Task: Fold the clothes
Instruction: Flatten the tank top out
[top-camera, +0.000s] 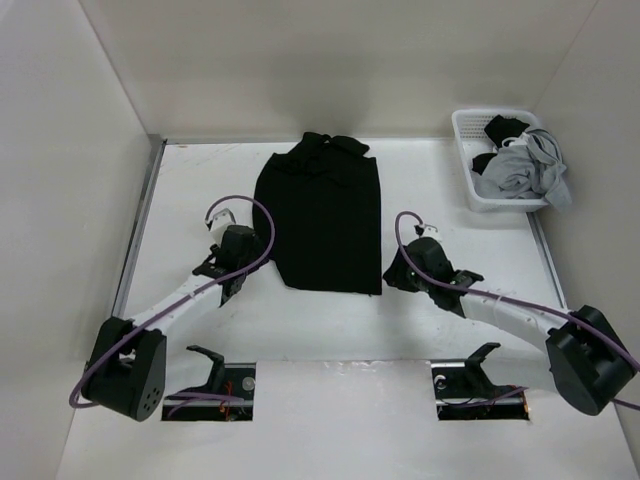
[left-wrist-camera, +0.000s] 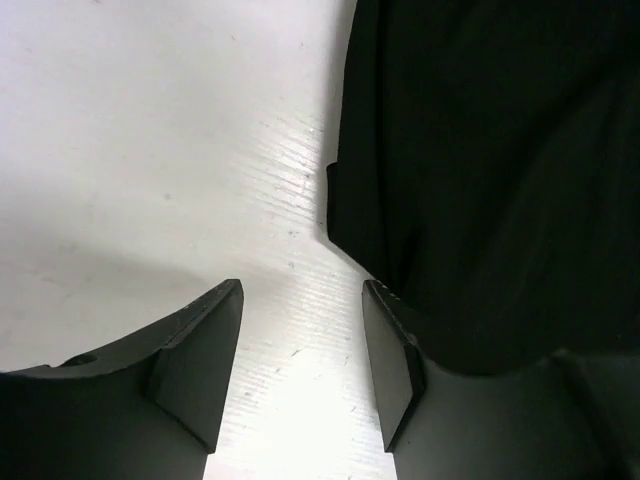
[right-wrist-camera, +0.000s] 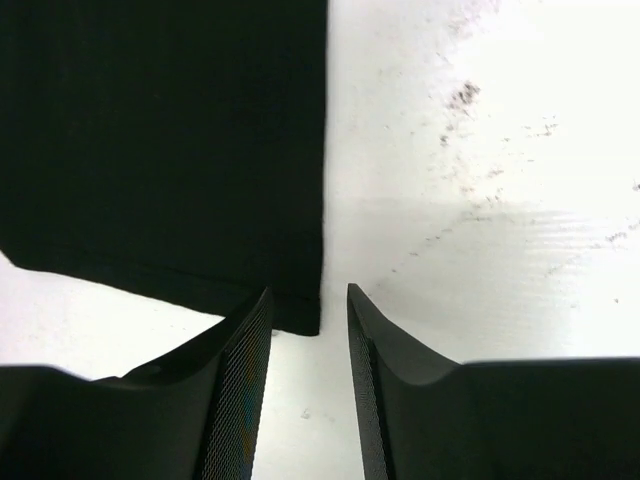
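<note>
One black garment (top-camera: 322, 215), long axis near-to-far, neck end seemingly far.

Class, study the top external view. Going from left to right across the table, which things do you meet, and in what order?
left pincer → black garment → right pincer → white mesh basket

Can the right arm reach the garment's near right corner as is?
Probably yes: the right end effector sits open right at that corner of the black garment, nothing in between.
</note>
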